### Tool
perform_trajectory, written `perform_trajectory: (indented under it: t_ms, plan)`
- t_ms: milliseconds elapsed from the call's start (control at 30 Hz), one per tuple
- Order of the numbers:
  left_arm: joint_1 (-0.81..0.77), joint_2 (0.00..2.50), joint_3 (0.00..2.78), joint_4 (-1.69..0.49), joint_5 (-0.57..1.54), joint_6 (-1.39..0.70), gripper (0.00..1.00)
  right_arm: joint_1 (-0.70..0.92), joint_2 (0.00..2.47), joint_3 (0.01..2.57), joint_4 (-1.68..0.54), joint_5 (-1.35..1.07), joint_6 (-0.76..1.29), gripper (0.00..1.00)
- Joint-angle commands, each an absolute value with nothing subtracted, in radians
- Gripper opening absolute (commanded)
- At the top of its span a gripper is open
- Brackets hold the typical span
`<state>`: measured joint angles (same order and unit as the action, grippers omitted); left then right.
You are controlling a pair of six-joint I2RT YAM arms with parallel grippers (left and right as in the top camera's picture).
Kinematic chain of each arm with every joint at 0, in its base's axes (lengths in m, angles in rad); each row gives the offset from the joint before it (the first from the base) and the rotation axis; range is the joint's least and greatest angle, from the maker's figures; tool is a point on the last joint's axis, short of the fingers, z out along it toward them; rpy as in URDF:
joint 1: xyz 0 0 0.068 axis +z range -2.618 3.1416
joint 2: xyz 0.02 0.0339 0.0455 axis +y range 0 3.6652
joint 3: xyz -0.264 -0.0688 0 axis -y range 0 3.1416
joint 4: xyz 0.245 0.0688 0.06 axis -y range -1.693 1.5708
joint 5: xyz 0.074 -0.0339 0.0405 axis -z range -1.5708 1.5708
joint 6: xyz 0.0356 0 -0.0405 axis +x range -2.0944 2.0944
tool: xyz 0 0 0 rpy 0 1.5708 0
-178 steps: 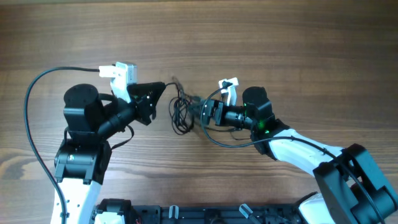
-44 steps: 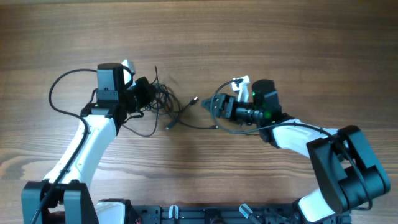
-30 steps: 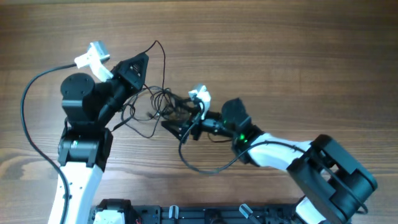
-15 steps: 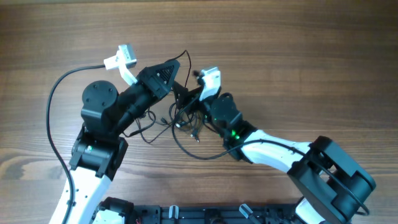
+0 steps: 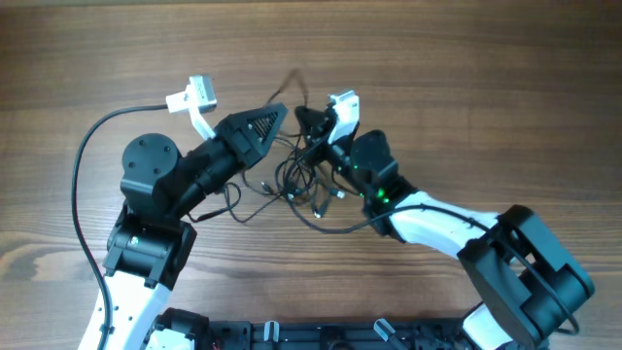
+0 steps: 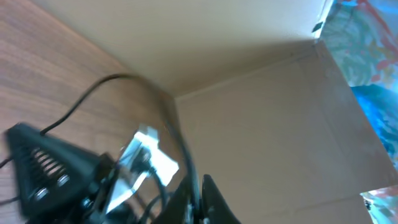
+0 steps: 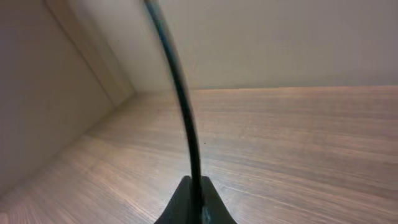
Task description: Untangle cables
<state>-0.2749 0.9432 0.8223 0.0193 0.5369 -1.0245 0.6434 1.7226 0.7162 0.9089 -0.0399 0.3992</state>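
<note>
The thin black wire cables (image 5: 303, 185), limp and light, sit clumped at frame centre. Left gripper (image 6: 198, 196) and right gripper (image 7: 193, 194) each pinch one strand. Holding nearer a free end would likely slip loops out.

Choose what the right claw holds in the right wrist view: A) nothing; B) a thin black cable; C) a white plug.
B: a thin black cable rises from between the shut tips of the right claw.

Soft, even light overhead, faint shadows; wrist views are motion-blurred, the cables (image 7: 181, 106) out of focus.
</note>
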Motion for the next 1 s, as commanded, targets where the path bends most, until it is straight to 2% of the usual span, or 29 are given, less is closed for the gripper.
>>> perform_trajectory:
  t_ms: [0,33,100,133,267,367,400,433,500,533,567,633,667,700,733,867,967]
  plan:
    - [-0.261,0.929,0.825,-0.088,0.5,-0.919,0.24,0.532,1.724,0.73,0.914,-0.24,0.506,0.04]
    - [-0.251,0.934,0.825,-0.158,0.436,-0.919,0.39,0.506,1.724,0.729,0.91,-0.308,0.523,0.04]
    - [-0.244,0.955,0.825,-0.263,0.341,-0.919,0.84,0.472,1.724,0.729,0.907,-0.41,0.572,0.04]
    - [-0.244,0.988,0.825,-0.321,0.301,-0.919,1.0,0.458,1.724,0.729,0.907,-0.455,0.593,0.04]
    - [-0.253,1.185,0.824,-0.406,0.327,-0.92,1.0,0.45,1.724,0.729,0.9,-0.476,0.632,0.04]
    - [-0.283,1.361,0.824,-0.341,0.503,-0.963,1.0,0.45,1.724,0.729,0.86,-0.472,0.632,0.04]
    - [-0.298,1.415,0.824,-0.321,0.519,-0.846,1.0,0.45,1.724,0.729,0.843,-0.472,0.632,0.04]
    - [-0.316,1.456,0.824,-0.311,0.496,-0.653,0.98,0.45,1.724,0.729,0.834,-0.472,0.632,0.04]
    - [-0.354,1.518,0.824,-0.313,0.395,-0.456,0.97,0.45,1.724,0.729,0.821,-0.473,0.632,0.04]
    - [-0.374,1.55,0.824,-0.315,0.312,-0.434,0.96,0.45,1.724,0.729,0.822,-0.473,0.632,0.04]
    - [-0.393,1.579,0.824,-0.315,0.271,-0.424,0.87,0.45,1.724,0.729,0.83,-0.473,0.632,0.04]
    - [-0.425,1.629,0.824,-0.31,0.267,-0.422,0.63,0.45,1.724,0.729,0.88,-0.473,0.632,0.04]
    - [-0.446,1.659,0.824,-0.307,0.26,-0.421,0.26,0.448,1.724,0.729,0.95,-0.474,0.631,0.04]
    - [-0.46,1.679,0.824,-0.308,0.233,-0.422,0.1,0.442,1.724,0.73,1.003,-0.485,0.628,0.04]
    - [-0.471,1.699,0.824,-0.315,0.191,-0.422,0.04,0.423,1.72,0.73,1.07,-0.514,0.628,0.04]
    - [-0.455,1.715,0.824,-0.448,-0.025,-0.464,0.04,0.253,1.634,0.741,1.097,-0.57,0.595,0.04]
    - [-0.399,1.715,0.824,-0.526,-0.134,-0.514,0.04,0.074,1.534,0.741,0.963,-0.515,0.574,0.04]
